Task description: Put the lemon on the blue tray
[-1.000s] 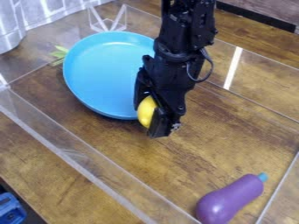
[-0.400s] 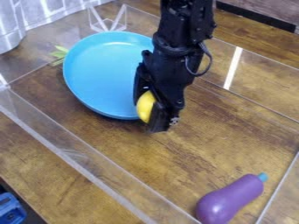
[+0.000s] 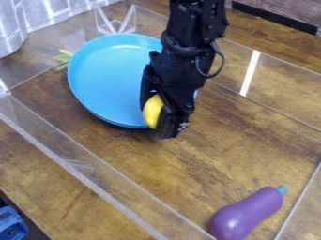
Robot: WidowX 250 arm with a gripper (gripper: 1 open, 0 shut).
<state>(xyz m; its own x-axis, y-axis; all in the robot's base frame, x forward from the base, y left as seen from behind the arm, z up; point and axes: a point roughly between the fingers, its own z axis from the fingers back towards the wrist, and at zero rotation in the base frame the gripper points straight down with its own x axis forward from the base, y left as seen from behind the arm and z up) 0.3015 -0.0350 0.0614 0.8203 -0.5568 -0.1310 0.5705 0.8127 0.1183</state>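
Observation:
The lemon (image 3: 152, 112), small, yellow and glossy, sits between the black fingers of my gripper (image 3: 160, 116), which is shut on it. The gripper hangs over the near right rim of the blue tray (image 3: 107, 70), a wide round shallow dish at the upper left of the wooden table. Only part of the lemon shows; the arm's black body hides the rest. The arm comes down from the top of the view.
A purple eggplant (image 3: 246, 215) lies at the lower right. Clear acrylic walls (image 3: 75, 155) box in the work area. A green toy (image 3: 63, 57) peeks out behind the tray's left edge.
The gripper with the lemon has shifted a little to the left and up, further over the tray's rim. The eggplant has not moved.

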